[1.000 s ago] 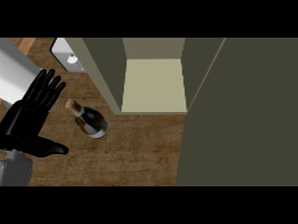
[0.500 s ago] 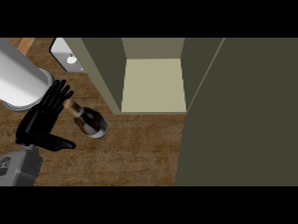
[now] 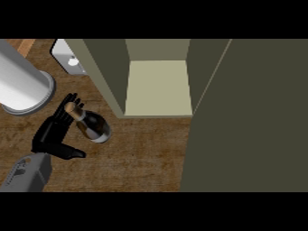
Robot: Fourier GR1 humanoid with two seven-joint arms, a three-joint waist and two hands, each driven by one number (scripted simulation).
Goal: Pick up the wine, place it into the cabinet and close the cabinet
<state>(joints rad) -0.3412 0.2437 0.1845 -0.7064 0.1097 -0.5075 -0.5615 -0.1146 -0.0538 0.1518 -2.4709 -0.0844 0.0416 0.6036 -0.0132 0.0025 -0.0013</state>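
One dark glass wine bottle (image 3: 89, 125) with a tan cap stands upright on the brown wooden counter (image 3: 136, 158), looking slanted from above, neck toward the upper left and base toward the lower right, just in front of the one open olive-green cabinet (image 3: 157, 85). The single black hand (image 3: 53, 134) in view, the left one, has straight, spread fingers lying against the bottle's neck side, thumb out, gripping nothing. One large grey cylinder (image 3: 13, 81) stands at upper left.
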